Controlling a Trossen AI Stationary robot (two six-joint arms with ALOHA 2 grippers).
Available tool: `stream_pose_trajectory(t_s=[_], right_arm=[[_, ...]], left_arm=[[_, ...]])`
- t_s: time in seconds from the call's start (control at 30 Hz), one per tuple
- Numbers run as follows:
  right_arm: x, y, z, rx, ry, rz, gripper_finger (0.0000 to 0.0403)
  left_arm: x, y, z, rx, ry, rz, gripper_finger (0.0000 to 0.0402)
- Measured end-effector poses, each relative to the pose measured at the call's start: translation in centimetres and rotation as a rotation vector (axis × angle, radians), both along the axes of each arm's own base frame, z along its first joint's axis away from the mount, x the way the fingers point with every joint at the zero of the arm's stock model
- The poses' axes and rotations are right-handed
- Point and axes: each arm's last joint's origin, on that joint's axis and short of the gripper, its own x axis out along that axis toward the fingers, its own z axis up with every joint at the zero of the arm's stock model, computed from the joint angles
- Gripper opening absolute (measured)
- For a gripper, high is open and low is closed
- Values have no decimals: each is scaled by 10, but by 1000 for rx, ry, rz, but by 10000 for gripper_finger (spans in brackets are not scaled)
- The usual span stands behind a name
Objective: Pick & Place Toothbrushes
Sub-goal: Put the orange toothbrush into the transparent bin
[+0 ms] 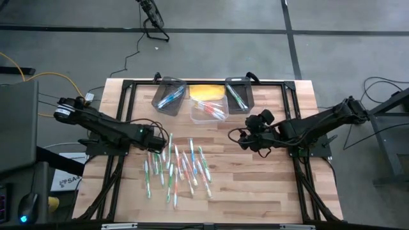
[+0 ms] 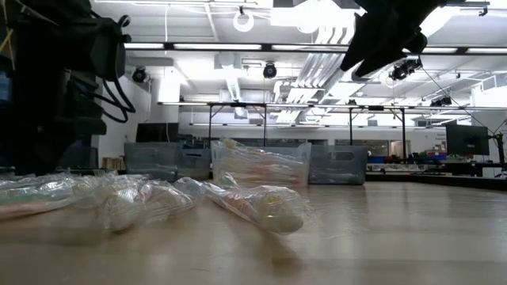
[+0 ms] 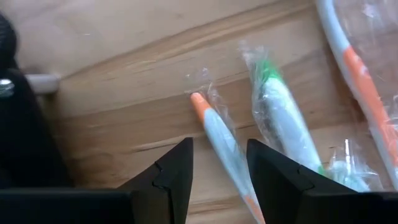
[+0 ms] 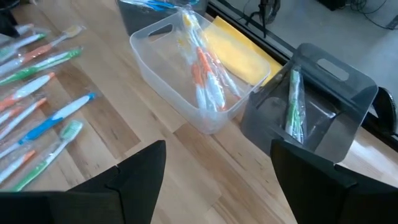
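Several wrapped toothbrushes (image 1: 176, 167) with green, blue, orange and white handles lie flat on the wooden table. My left gripper (image 1: 156, 144) points down over the pile's left edge. It is open, and its fingers (image 3: 174, 171) stand on either side of a white toothbrush with an orange tip (image 3: 214, 127) that lies on the wood; no touch shows. A green-and-white toothbrush (image 3: 280, 118) lies just beside it. My right gripper (image 1: 246, 137) hangs open above the table to the right of the pile, with nothing between its fingers (image 4: 214, 186).
Three bins stand at the far edge. A dark bin (image 1: 169, 96) holds blue toothbrushes, a clear bin (image 4: 186, 74) holds orange ones, and a dark bin (image 4: 311, 112) holds green ones. A yellow sheet (image 4: 236, 50) lies behind them. Bare wood lies right of the pile.
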Motion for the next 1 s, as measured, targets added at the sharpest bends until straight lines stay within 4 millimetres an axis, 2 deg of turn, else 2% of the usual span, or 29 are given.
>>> stream_pose_trajectory(t_s=[0.2,0.47,0.67,0.83,1.0], right_arm=[[0,0,0,0,-2,1,282],[1,0,0,2,-9,0,282],[1,1,1,6,-19,-1,282],[2,1,2,9,-33,0,282],[10,2,0,5,-55,9,282]], left_arm=[[2,-1,-3,-9,11,-19,121],[1,-1,-3,-12,30,-66,16],[2,-1,-2,-14,34,-104,24],[16,-2,15,13,-41,-205,10],[36,-2,49,154,-170,-364,6]])
